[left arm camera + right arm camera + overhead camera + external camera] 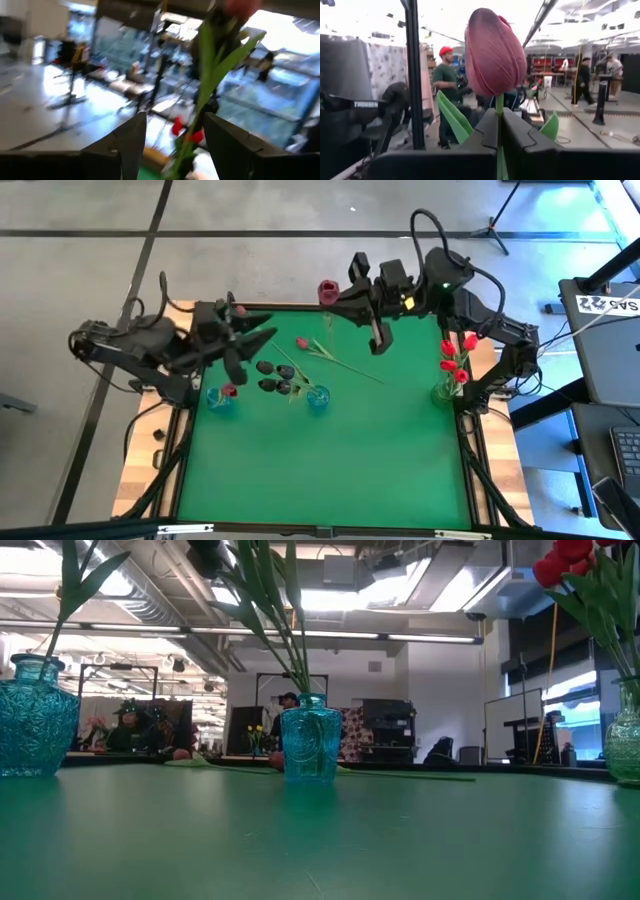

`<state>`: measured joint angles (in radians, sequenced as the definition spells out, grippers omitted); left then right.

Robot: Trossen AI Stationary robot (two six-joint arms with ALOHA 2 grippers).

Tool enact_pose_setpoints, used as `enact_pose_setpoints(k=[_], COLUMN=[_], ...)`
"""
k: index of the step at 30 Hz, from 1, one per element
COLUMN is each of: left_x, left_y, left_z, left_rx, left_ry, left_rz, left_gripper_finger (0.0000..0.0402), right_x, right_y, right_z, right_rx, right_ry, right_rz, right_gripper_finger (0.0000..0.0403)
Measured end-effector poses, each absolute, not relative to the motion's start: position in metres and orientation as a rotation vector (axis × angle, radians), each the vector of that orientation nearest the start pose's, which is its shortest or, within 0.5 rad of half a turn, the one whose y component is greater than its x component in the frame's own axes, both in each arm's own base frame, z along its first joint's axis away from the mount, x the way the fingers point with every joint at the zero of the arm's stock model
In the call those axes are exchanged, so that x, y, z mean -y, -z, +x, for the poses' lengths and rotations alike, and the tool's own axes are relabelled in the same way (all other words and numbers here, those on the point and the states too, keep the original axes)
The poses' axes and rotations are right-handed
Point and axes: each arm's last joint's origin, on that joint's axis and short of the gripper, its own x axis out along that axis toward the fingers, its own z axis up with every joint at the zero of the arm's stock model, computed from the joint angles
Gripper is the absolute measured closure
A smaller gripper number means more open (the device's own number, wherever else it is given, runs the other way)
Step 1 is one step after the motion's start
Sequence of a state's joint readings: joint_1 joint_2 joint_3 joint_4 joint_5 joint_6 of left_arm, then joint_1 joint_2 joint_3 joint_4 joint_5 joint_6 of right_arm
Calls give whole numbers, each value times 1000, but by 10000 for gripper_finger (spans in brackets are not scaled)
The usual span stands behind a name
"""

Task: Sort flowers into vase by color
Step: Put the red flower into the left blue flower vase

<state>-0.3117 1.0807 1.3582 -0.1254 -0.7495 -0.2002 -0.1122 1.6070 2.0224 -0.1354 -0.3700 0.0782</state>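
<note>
Two blue vases and a green-tinted one stand on the green table. The left blue vase (pixel 219 398) holds a pinkish-red tulip (pixel 229 390). The middle blue vase (pixel 318 396) (pixel 312 742) holds black tulips (pixel 272 376). The right vase (pixel 446 388) holds red tulips (pixel 455 358). Another pinkish-red tulip (pixel 303 343) lies flat on the table. My left gripper (pixel 240 348) (pixel 172 131) hovers open high above the table's far part, its fingers either side of a green stem (pixel 202 95) without touching it. My right gripper (pixel 499 119) is high above the table's far part, shut on a pinkish-red tulip (pixel 328 290). My right gripper pinches the pinkish-red tulip's stem (pixel 499 103) just below the bud head (pixel 492 52), between its two fingers. The tulip is lifted clear of the table, high above its far part. In the right wrist view the head stands above the fingertips, with leaves (pixel 454 116) spreading beside them.
The near half of the green table (pixel 330 470) holds nothing. The loose tulip's long stem (pixel 352 368) runs across the middle toward the right. A wooden frame (pixel 140 470) borders the table. People and tripods show in the room beyond.
</note>
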Motion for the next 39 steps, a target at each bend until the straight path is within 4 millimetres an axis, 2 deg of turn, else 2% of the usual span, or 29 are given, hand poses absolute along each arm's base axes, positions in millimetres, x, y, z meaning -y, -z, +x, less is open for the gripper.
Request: enact_pose_setpoints(k=[4,7,11,14,23,32,39], left_x=[31,18,3,0,-7,-9,-10], left_y=[-477,-472,-469,-468,-461,-458,-459], left_z=[222,237,250,256,267,267,265], left_rx=[244,230,231,245,210,180,184], left_ry=[-365,-370,-313,-247,-281,-370,-403], left_rz=[-234,-152,-74,-26,7,0,-3], left_gripper_finger=[207,207,207,207,207,207,211], right_x=[27,28,30,33,36,27,27], right_y=[-543,-542,-538,-529,-513,-511,-512], right_z=[323,324,329,339,362,366,366], right_rx=[237,236,207,174,145,142,147], right_ry=[-237,-208,-121,-74,-29,-37,18], right_rz=[9,-10,-13,-3,2,5,0], right_gripper_finger=[399,398,398,398,398,397,396])
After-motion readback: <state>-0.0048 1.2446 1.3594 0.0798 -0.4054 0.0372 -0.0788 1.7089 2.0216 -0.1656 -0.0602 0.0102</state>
